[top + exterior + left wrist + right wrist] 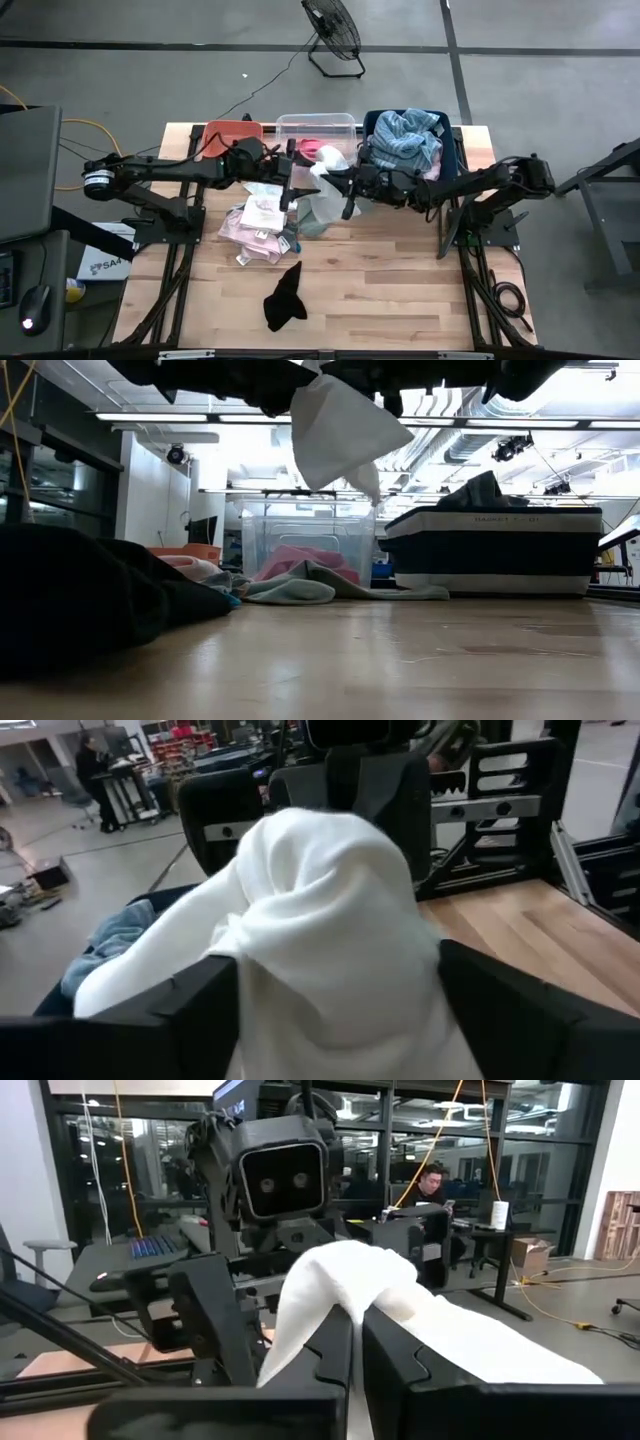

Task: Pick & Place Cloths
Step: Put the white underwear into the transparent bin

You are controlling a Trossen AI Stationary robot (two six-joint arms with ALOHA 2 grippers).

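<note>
A white cloth [325,180] hangs in the air above the middle of the wooden desk [400,290], held by the right gripper. It is soft, plain and matte, bunched into rounded folds at the top and falling in a loose pointed flap below, as the low view shows [335,425].

The right gripper [355,1345] has its fingers pressed together on a fold of the white cloth, which drapes over them and spills to either side. The left gripper [330,995] faces it from the other side; its fingers stand apart with the bunched cloth sitting between them, the fabric bulging up above both dark pads.

On the desk below and to the left lies a heap of cloths [262,225], pale pink and white, with a greenish piece beside it. Nearer the front edge lies a small black cloth [284,298], crumpled into a narrow shape.

Along the far edge stand three rigid plastic bins: an orange bin [232,133] on the left, a clear bin [316,128] in the middle with pink fabric inside, and a dark blue bin [452,140] on the right filled with a blue-striped cloth [408,135].
</note>
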